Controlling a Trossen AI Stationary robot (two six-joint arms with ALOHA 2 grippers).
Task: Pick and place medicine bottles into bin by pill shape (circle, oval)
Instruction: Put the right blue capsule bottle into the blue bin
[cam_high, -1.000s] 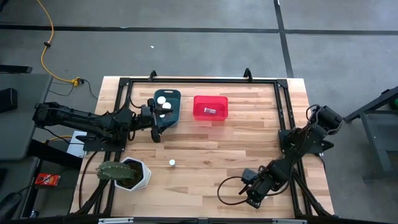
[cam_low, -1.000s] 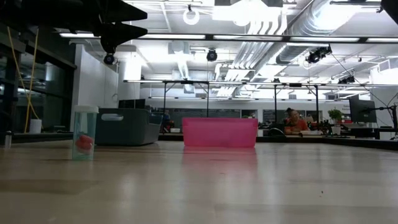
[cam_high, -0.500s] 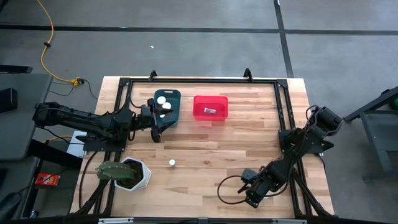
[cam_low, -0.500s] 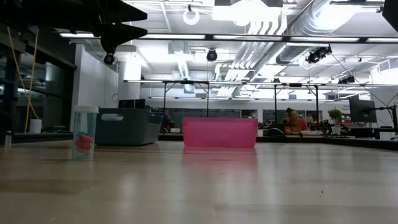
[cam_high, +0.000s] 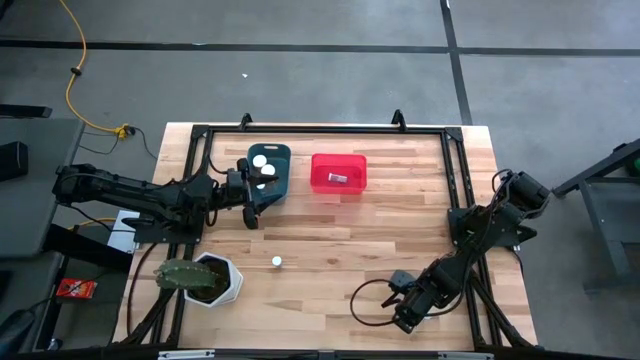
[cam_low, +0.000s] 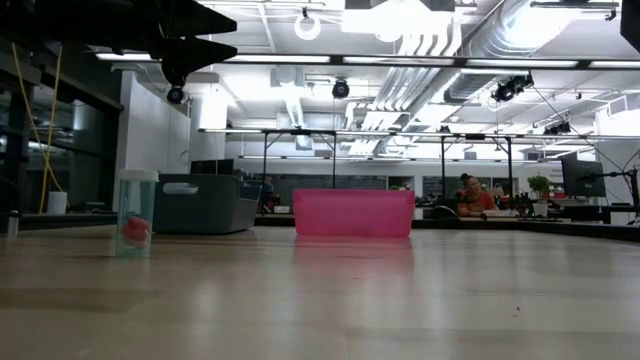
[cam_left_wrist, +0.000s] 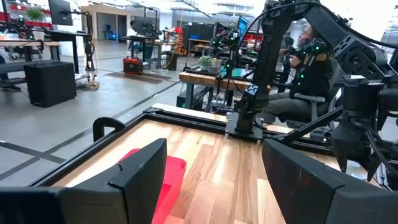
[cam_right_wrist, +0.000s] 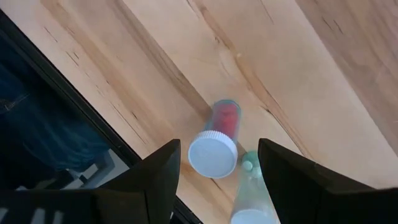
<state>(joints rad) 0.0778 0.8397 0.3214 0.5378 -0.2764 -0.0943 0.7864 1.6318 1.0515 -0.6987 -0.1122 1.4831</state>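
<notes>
The right gripper (cam_right_wrist: 214, 168), fingers spread, hangs over two near-edge bottles (cam_right_wrist: 217, 144), probably to grasp one; the left gripper (cam_left_wrist: 214, 180), also spread, waits by the teal bin (cam_high: 270, 168).

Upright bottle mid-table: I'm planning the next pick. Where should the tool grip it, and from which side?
Probably from straight above, closing on the bottle at its clear body just under the white cap: it stands upright, and its round sides suit fingers closing across.
</notes>
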